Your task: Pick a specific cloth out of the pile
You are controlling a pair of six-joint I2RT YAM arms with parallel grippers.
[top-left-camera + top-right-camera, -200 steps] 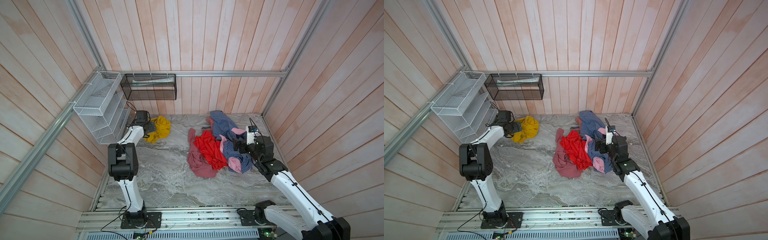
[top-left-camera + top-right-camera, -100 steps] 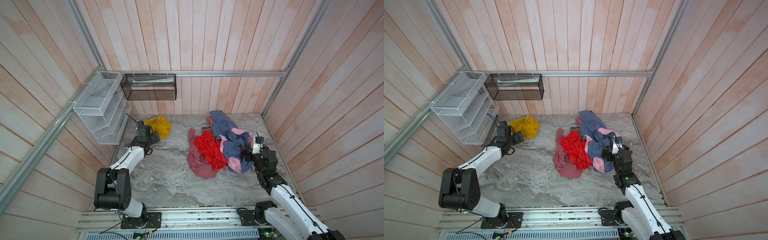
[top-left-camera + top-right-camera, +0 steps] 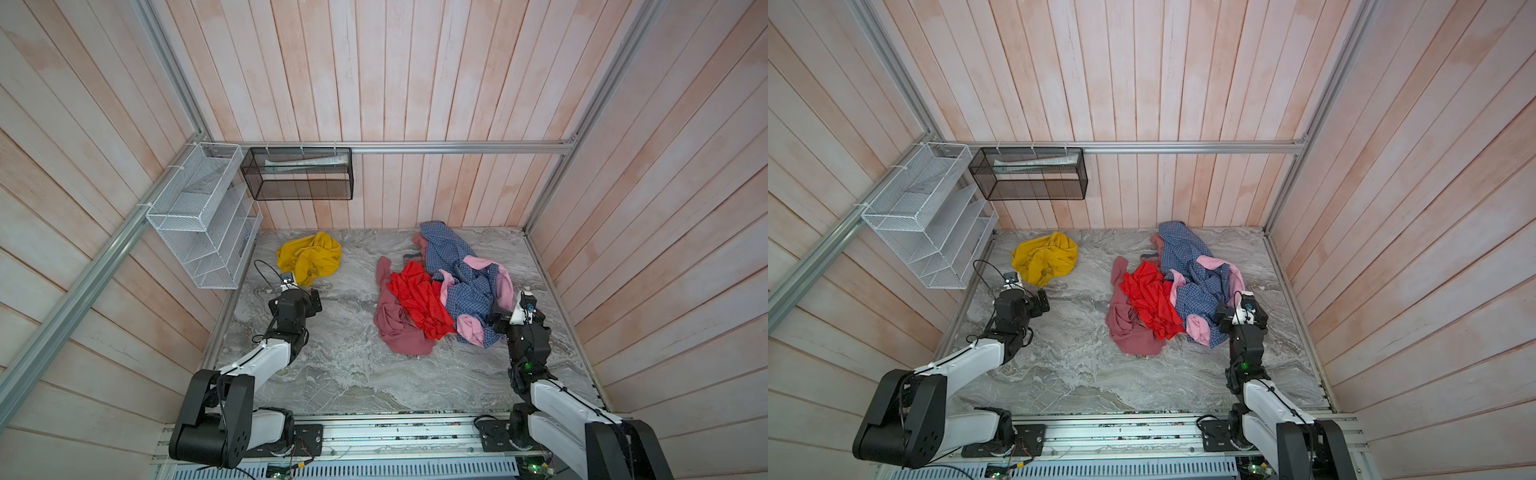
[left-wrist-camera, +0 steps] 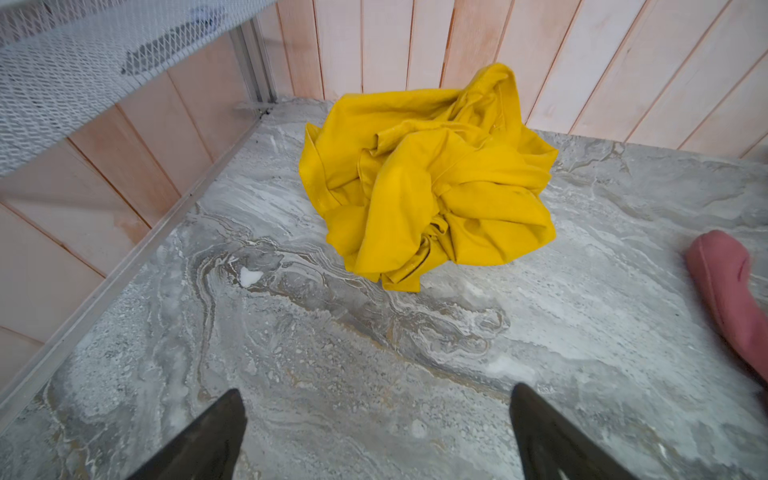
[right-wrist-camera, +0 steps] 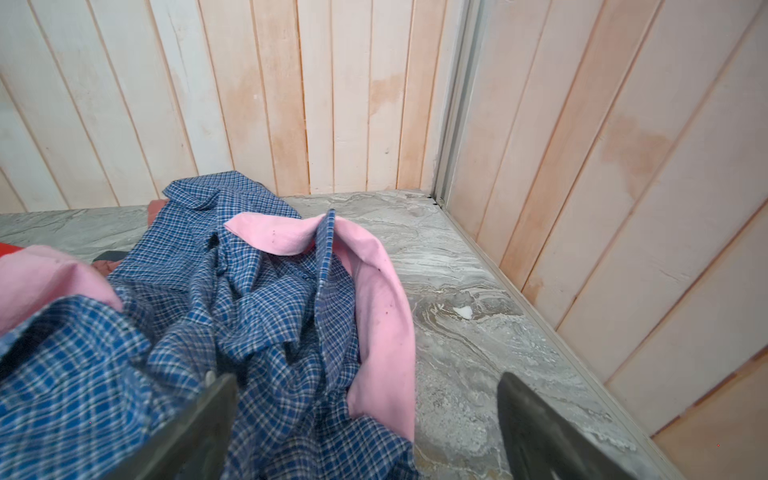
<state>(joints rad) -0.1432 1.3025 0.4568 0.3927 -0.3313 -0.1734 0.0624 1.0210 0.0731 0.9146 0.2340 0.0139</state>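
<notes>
Cloth [image 3: 309, 258]: mustard-yellow, crumpled into a loose ball on the table [image 3: 353, 374] near the far left corner, well apart from the pile [image 3: 432, 303]. Seems light, soft and limp, with no stiffness. Likely to unfurl and trail when lifted. Not fragile, and the matte weave is probably not slippery. Best taken from above by pinching a raised fold or the thick bunched knot near the middle, rather than a thin edge lying flat on the marble.

Left gripper [image 4: 376, 397]: fingers spread wide, empty, above bare table just short of the cloth and facing it. Right gripper [image 5: 365, 379]: fingers likewise wide, holding nothing, at the near edge of the pile over the blue-checked shirt [image 5: 232, 291]; contact with the fabric hard to tell.

No brand, label or readable writing on cloth or pile. Something pale in the black mesh basket [image 3: 297, 174] on the back wall; any print too small to read.
</notes>
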